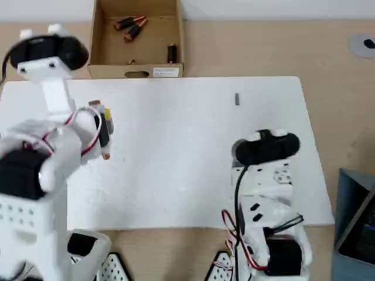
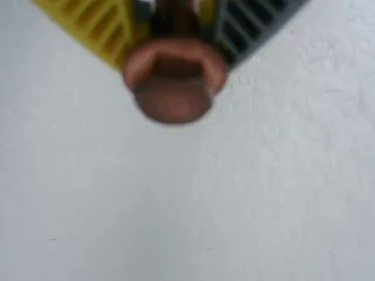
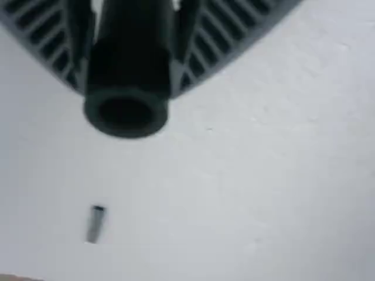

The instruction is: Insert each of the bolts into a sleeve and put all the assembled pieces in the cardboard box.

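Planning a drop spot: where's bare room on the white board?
Free: middle of the white board, between left hand and right arm; also the strip from cardboard box to small grey piece. Crowded: left edge, under the left arm.

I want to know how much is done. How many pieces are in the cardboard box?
3. Two assembled pieces lie side by side at the far left of the cardboard box, a third piece near its right wall. The near wall may hide more.

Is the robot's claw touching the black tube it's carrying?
Touching. In the right wrist view the black sleeve sits clamped in the right gripper, which presses on both its sides with no gap.
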### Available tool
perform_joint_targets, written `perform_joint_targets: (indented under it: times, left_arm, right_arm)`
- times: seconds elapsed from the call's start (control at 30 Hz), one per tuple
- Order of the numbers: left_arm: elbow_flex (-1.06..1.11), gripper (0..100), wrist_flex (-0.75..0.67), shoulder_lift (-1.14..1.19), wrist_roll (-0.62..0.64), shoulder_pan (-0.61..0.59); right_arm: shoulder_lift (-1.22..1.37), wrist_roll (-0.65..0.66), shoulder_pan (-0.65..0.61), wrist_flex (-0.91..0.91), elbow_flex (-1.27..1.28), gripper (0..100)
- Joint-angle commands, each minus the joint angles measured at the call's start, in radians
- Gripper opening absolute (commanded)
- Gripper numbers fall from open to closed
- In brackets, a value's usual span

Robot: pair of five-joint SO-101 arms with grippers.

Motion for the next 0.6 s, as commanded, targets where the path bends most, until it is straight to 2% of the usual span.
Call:
perform_joint_targets:
  times: [0.0,0.33,0.43,0.57]
  left_arm:
    - [0.227,0,-0.129,-0.176,-0.009,0.012]
    - [0.829,0,-0.496,-0.688,-0.003,0.012]
    - [0.951,0,-0.563,-0.823,-0.002,0.012]
    - [1.054,0,-0.582,-0.977,0.000,0.012]
  right_arm:
    - [-0.111,-0.002,-0.054,-0.035,0.012,0.9]
    - [-0.111,0.003,-0.102,-0.037,0.065,0.9]
    - [-0.111,-0.002,-0.160,-0.037,0.079,0.9]
    - [-0.113,-0.002,-0.269,-0.074,0.114,0.9]
